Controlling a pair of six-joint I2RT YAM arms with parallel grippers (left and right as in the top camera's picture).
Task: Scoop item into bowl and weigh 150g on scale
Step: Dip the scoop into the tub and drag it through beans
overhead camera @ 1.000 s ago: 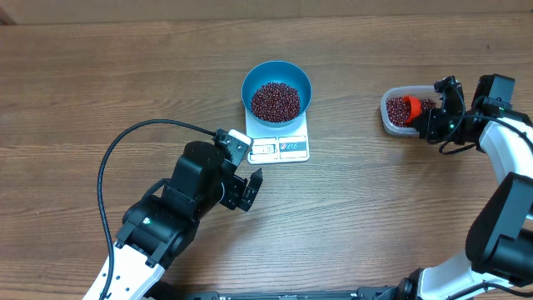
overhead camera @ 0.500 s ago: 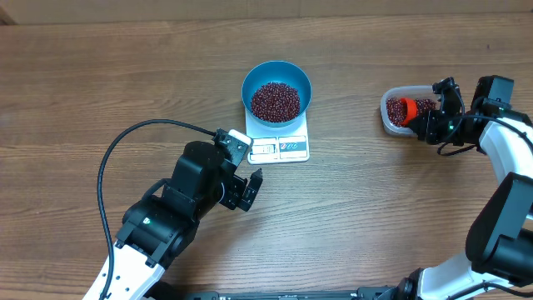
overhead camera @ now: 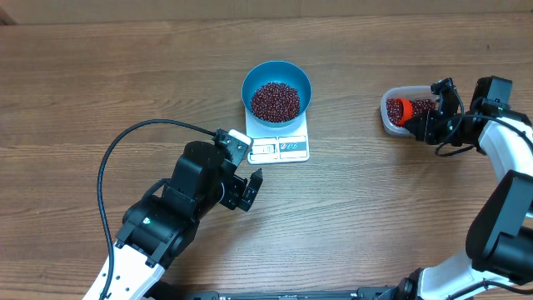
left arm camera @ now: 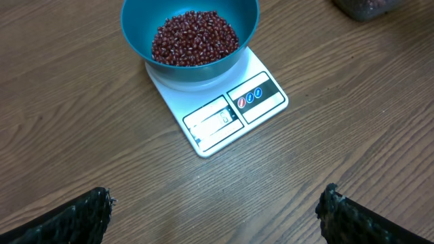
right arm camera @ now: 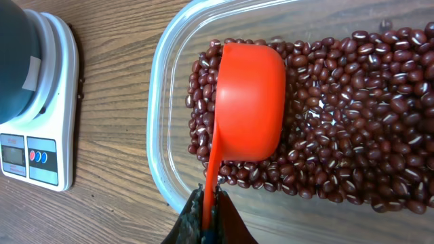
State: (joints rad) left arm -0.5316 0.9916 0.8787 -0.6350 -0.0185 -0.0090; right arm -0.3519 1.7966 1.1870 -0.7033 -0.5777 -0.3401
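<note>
Pincer (right arm camera: pixel 209 218) pinches red scoop (right arm camera: pixel 249 102) above beans (right arm camera: pixel 352 122) in tub (right arm camera: pixel 158 122).

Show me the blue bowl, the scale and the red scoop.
blue bowl (overhead camera: pixel 276 71), overhead view, bare inner wall.
scale (left arm camera: pixel 256 96), left wrist view, button panel.
red scoop (right arm camera: pixel 249 102), right wrist view, middle of its cup.

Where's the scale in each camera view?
Overhead: scale sits near the centre, slightly above the middle.
Left wrist: scale is in the upper middle, with its display edge toward the camera.
Right wrist: scale is at the left edge, partly cut off.
Shared landmark: the blue bowl standing on it.
</note>
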